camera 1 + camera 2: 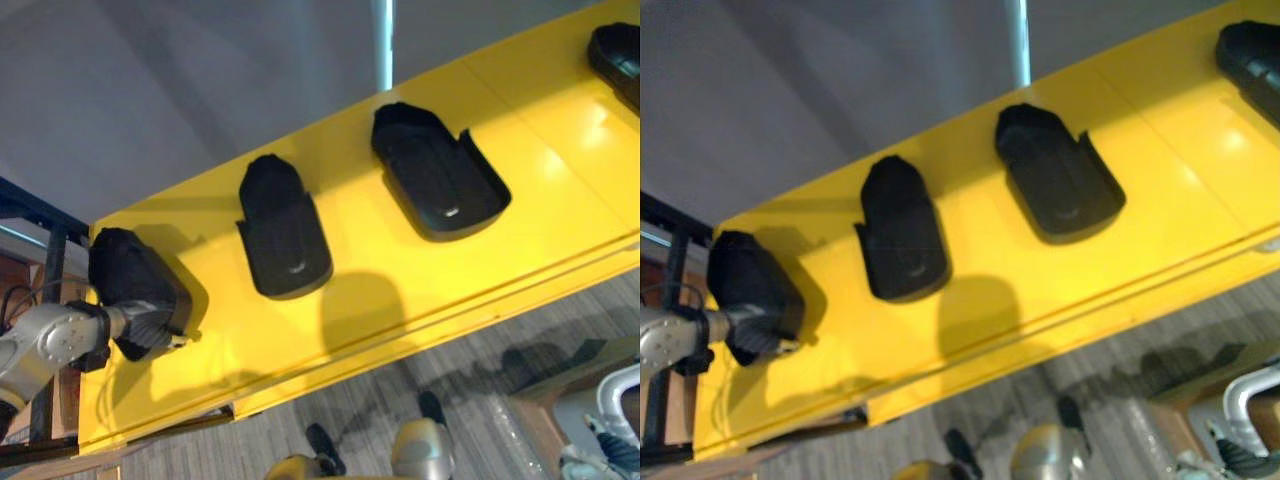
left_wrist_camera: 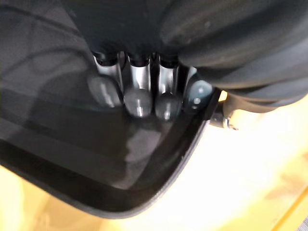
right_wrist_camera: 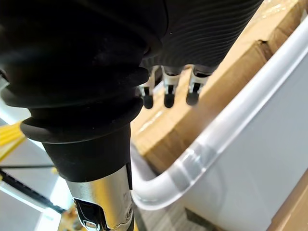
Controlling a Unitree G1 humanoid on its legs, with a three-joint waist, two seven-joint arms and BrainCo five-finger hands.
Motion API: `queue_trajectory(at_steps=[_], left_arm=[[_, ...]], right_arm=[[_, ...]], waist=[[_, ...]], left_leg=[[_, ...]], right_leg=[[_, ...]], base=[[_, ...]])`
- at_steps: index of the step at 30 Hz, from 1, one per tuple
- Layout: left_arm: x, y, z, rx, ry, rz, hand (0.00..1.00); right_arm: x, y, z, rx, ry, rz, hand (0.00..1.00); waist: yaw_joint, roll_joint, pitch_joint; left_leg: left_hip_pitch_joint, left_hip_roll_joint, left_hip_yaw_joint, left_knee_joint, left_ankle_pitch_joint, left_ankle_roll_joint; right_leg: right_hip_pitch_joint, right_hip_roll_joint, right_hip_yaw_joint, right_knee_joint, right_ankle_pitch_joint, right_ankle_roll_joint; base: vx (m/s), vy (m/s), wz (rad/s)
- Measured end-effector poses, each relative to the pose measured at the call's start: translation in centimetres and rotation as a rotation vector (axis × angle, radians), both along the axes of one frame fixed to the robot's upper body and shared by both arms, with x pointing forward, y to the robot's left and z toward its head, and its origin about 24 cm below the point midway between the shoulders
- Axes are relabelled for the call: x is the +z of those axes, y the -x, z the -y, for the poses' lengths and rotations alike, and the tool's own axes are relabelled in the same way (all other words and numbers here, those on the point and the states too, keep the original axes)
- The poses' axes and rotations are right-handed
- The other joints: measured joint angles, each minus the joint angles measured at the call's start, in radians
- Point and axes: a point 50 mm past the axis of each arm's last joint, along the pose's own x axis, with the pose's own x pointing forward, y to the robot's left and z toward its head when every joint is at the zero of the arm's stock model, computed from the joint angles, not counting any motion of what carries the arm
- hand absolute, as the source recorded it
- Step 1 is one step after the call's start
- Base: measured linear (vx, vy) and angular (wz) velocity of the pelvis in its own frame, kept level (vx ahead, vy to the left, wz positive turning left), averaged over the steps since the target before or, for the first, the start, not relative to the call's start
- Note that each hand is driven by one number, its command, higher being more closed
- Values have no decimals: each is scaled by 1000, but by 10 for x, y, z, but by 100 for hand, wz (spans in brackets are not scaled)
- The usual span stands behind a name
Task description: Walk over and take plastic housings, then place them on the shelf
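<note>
While the right hand (image 3: 167, 92) hangs low beside a white tub (image 3: 216, 139) and a cardboard box (image 3: 240, 67), fingers loose and holding nothing, all the action is on the other side. The left hand (image 1: 148, 325) grips the end housing (image 1: 125, 270) at the far left of the yellow shelf (image 1: 400, 300), its fingers (image 2: 138, 98) curled down into the glossy hollow at the near end.

Here's the line that matters: the end housing stretches away from the hand, long axis running from the shelf's front edge toward the back, angled much like the second housing (image 1: 283, 235) beside it, with bare yellow between the two. A third housing (image 1: 435, 175) and a fourth housing (image 1: 618, 55) lie farther right.

So the left hand sits at the front end, and its way out, I'd judge, is straight back along that axis. I can't tell whether the end housing is flat down; the left wrist view shows its rim right by the yellow surface. The shelf's left end is near, so any sideways drag looks risky.
</note>
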Motion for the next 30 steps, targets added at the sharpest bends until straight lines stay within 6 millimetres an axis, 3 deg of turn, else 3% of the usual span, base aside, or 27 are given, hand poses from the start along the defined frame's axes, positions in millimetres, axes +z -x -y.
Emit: queue_trajectory(at_steps=[11,16,22,24,30], left_arm=[[9,-6,2,-21,7,149,0],[20,-15,-2,33,-10,305,0],[64,-33,-4,121,96,627,0],[89,-34,0,136,207,748,0],[124,-30,13,101,362,870,0]], right_arm=[[2,-1,2,18,1,2,0],[2,0,3,16,1,-1,0],[0,0,0,17,-3,5,0],[-6,3,-4,10,-23,-3,0],[-15,6,-12,-1,-61,-16,0]], waist=[[-3,-3,25],[-3,-4,25],[-2,-7,27],[-2,-14,31],[0,-36,28]], left_leg=[[-4,4,4,41,-33,1],[-16,6,0,59,-42,3],[-18,10,-2,89,-57,4],[-20,13,-8,101,-62,4],[-38,18,-46,146,-87,3]], right_leg=[[-2,-2,23,2,0,0],[-2,-3,23,4,2,0],[8,-4,23,6,2,0],[14,-4,20,5,2,0],[17,-2,21,4,6,3]], base=[[-6,-6,-6],[-3,-6,0],[0,0,0],[0,0,0],[-2,-1,-1]])
